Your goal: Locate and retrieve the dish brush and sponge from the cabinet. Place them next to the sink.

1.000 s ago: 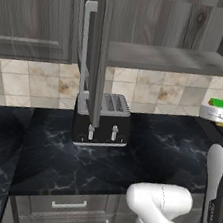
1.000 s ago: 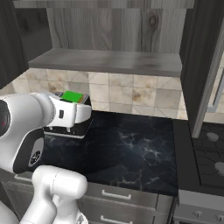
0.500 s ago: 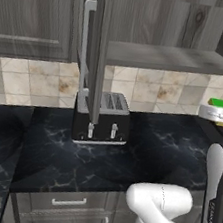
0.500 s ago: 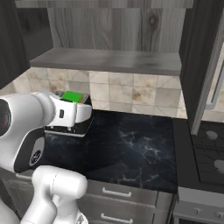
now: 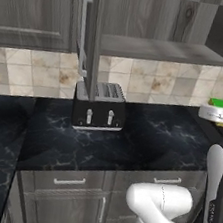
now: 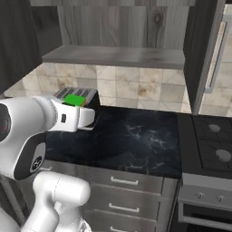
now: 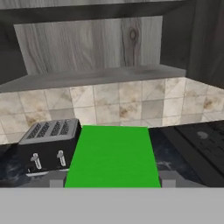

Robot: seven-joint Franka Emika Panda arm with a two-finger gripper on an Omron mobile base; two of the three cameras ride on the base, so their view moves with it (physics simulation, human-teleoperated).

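My gripper (image 7: pixel 113 182) is shut on the sponge (image 7: pixel 113 157), a flat green block that lies between the fingertips. From the left base view the sponge (image 5: pixel 220 104) shows green over a yellow layer in the gripper (image 5: pixel 220 113) at the right edge, above the counter. In the right base view the sponge (image 6: pixel 74 99) rides on the gripper (image 6: pixel 78 106) in front of the toaster. The cabinet (image 5: pixel 158 50) stands with its tall door (image 5: pixel 94 35) swung open, and its shelf (image 6: pixel 113 55) looks bare. The dish brush and the sink are out of view.
A black toaster (image 5: pixel 99 107) stands on the dark marble counter (image 6: pixel 136 140) under the cabinet door. A stove (image 6: pixel 213 140) adjoins the counter on the right. Drawer and door units (image 5: pixel 70 198) run below the counter, with a tiled backsplash (image 6: pixel 136 90) behind.
The whole picture has shifted a little, so the base has driven. The gripper keeps the sponge in the same place relative to the cameras.
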